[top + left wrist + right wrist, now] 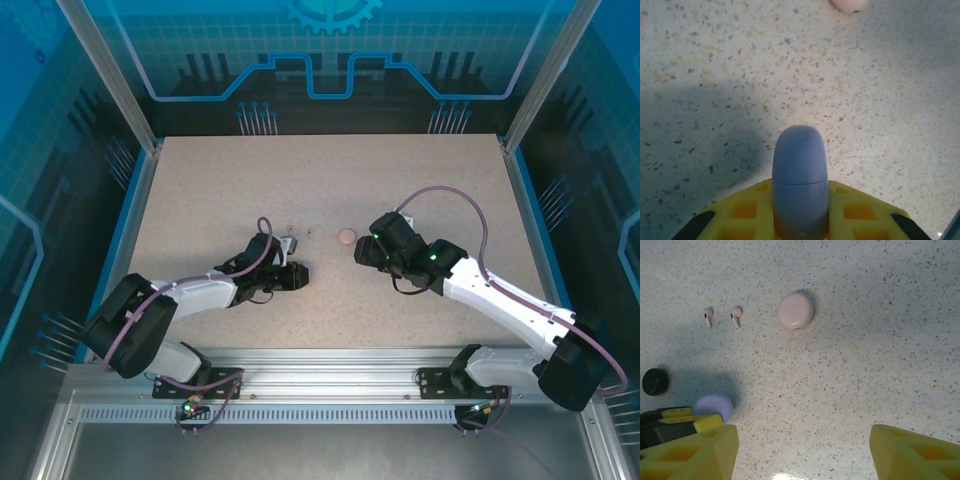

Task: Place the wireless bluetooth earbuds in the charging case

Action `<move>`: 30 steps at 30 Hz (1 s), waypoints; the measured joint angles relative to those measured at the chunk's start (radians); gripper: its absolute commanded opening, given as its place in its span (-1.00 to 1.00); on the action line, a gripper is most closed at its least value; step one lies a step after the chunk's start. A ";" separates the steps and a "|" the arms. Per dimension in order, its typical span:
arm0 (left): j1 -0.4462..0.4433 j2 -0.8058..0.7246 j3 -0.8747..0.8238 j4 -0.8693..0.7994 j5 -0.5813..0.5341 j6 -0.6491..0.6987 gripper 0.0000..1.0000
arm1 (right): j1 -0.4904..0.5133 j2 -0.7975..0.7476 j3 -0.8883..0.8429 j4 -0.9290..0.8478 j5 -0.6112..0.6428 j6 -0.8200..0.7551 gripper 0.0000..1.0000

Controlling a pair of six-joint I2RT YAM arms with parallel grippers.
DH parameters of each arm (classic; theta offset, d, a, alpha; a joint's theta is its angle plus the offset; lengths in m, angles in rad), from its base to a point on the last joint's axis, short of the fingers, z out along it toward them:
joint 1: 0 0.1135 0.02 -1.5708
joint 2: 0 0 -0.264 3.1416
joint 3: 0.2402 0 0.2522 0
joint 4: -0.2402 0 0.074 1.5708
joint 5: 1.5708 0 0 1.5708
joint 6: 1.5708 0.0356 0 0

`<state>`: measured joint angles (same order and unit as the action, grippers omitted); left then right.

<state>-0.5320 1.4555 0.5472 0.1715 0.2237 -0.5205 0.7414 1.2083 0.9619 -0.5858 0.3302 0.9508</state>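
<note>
My left gripper [800, 202] is shut on a closed purple charging case [800, 170], held on edge between its yellow jaws just above the table. That purple case [714, 406] and the left fingers [692, 421] also appear in the right wrist view. Two pale pink earbuds [708, 316] [736, 316] lie side by side on the table, left of a closed pink case [796, 310]. The earbuds [290, 230] [312, 233] and the pink case [346, 236] sit between the two arms. My right gripper [802, 455] [362, 252] hangs open over bare table, nothing between its fingers.
A small black round case [655, 381] lies on the table close to the left gripper. The speckled tabletop [330, 180] is bordered by a blue rim and metal posts; the far half holds free room.
</note>
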 measured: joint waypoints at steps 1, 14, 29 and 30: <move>0.000 0.008 0.000 -0.005 -0.002 0.000 -1.00 | 0.000 0.000 0.000 0.000 0.001 0.000 0.42; 0.005 0.043 0.013 -0.043 -0.057 0.030 -0.58 | 0.000 0.000 0.006 -0.032 0.011 -0.007 0.43; 0.010 -0.031 0.046 -0.191 -0.165 0.105 -0.15 | 0.000 -0.008 0.009 -0.035 0.023 -0.020 0.54; 0.011 -0.046 0.053 -0.205 -0.172 0.110 -0.14 | 0.000 -0.009 0.010 -0.036 0.023 -0.021 0.56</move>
<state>-0.5205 1.4097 0.5999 -0.0338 0.0513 -0.4107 0.7414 1.1992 0.9722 -0.6216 0.3534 0.9302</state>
